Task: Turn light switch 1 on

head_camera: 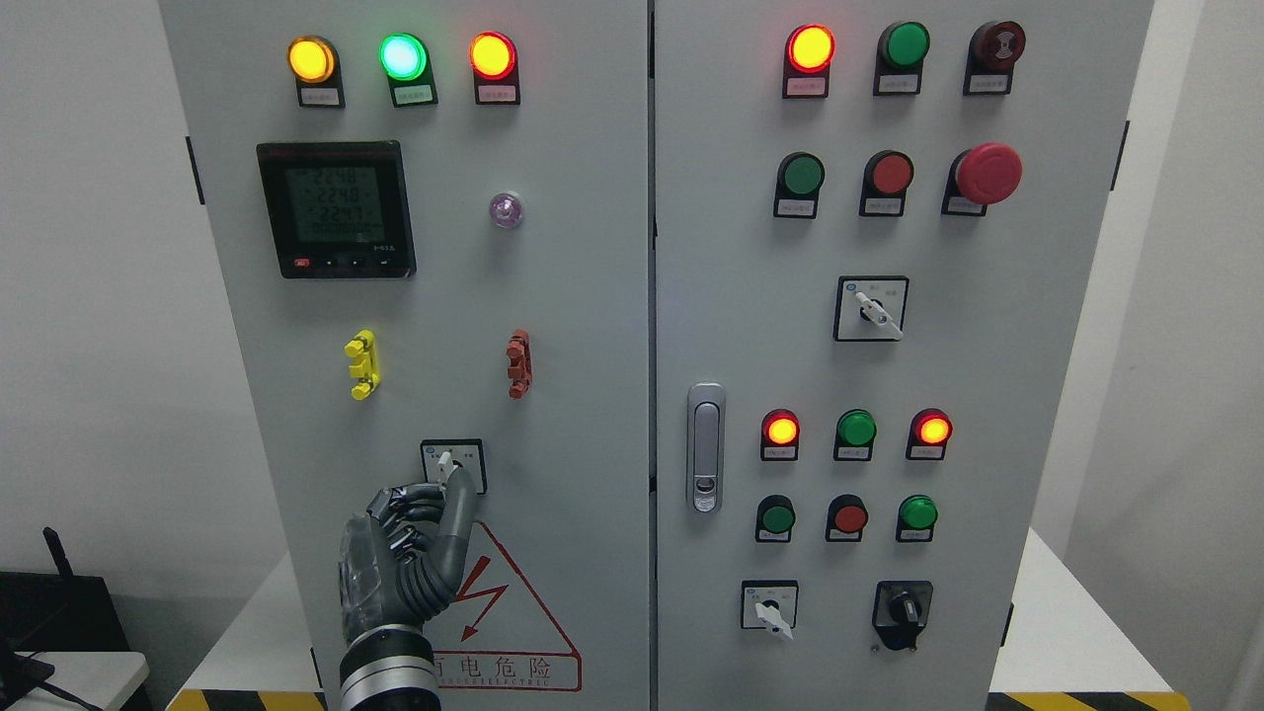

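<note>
The rotary switch (453,464) sits low on the left cabinet door, a small square plate with a white lever (445,460) pointing up and slightly left. My left hand (444,486) comes up from the bottom edge and rests at the switch's lower part. Its fingers (415,502) are curled on the left and its thumb (460,489) stands on the right, pinching the lever's lower end. Three lamps glow at the door's top: yellow (311,59), green (403,56) and red (492,54). My right hand is out of view.
A digital meter (336,208) and yellow (362,364) and red (519,363) clips sit above the switch. A hazard triangle (513,612) is just below it. The right door carries a latch handle (705,446), push buttons, lamps, a red mushroom stop (987,173) and more rotary switches (871,308).
</note>
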Robot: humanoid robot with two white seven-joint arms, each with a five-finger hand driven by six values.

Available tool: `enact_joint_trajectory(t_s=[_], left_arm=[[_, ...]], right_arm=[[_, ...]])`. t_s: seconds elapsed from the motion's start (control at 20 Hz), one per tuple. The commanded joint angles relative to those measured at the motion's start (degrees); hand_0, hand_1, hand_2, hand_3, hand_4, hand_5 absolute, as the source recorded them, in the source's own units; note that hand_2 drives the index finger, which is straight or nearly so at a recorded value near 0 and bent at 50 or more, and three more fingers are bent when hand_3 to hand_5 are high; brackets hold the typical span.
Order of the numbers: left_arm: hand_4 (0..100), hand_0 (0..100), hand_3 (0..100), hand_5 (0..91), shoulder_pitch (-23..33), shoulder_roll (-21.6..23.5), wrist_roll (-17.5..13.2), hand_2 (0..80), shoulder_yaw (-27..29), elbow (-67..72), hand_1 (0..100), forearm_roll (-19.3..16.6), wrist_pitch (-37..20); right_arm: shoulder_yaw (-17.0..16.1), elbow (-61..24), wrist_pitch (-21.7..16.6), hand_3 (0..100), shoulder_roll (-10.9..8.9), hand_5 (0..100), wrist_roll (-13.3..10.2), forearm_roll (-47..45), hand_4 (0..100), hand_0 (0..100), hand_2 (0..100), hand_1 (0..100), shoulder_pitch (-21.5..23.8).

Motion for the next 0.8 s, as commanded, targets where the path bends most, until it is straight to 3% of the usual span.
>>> enact_joint_trajectory(t_s=[0.0, 0.75], left_arm=[[92, 22, 70, 88.5, -0.6, 0.0, 0.0, 47.3, -0.4, 0.3, 43, 0.2, 0.1], [92, 22, 70, 88.4, -0.8, 0.0, 0.1, 47.8, -0.4, 0.3, 41, 0.1, 0.4]], right_arm=[[1.0, 0.0, 0.1, 0, -0.06, 0, 0.0, -1.4, 0, 12, 0, 39, 0.0], [1.0, 0.0, 0.0, 0, -0.06, 0, 0.0, -1.4, 0, 12, 0, 39, 0.0]])
